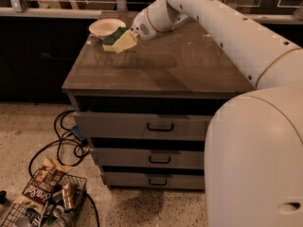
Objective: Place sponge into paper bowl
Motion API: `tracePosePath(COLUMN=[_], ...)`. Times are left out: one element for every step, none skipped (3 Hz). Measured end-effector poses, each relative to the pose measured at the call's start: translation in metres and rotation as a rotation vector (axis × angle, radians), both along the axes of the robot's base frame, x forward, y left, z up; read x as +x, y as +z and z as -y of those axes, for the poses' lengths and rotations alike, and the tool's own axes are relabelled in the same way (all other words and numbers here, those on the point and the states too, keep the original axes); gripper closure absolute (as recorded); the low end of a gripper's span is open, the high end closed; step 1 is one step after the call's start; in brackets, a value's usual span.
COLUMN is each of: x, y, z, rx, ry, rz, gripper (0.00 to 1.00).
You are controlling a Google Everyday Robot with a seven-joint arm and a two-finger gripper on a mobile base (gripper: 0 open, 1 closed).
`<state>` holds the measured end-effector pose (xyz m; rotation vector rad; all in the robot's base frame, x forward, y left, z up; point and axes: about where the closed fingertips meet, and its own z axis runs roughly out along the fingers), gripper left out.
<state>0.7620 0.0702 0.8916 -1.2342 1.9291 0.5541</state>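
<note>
We stretch our arm [227, 27] far forward from our base [255, 164], wrist [156, 18] tipped downward; our gripper [134, 36] at its far end is clamped on the sponge [120, 40].

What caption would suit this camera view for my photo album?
Robot's gripper holds a yellow-and-green sponge at the paper bowl rim, atop a drawer cabinet.

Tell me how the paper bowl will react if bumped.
The paper bowl looks thin and shallow, so it is probably light and may slide on the glossy cabinet top. Pressing its wide flared rim could tip it. The gripper, just beside the bowl, holds the sponge, which looks soft, so contact should be gentle.
</note>
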Motion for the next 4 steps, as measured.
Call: tracePosePath(x=[0.013, 0.047, 0.077, 0.094], y=[0.004, -0.005, -0.007, 0.016], z=[0.014, 0.022, 0.018, 0.015], rx=[-0.014, -0.024, -0.032, -0.015], ry=[-0.054, -0.082, -0.100, -0.136], rz=[0.018, -0.003, -0.008, 0.042], gripper=[1.00, 1.00, 1.00, 1.00])
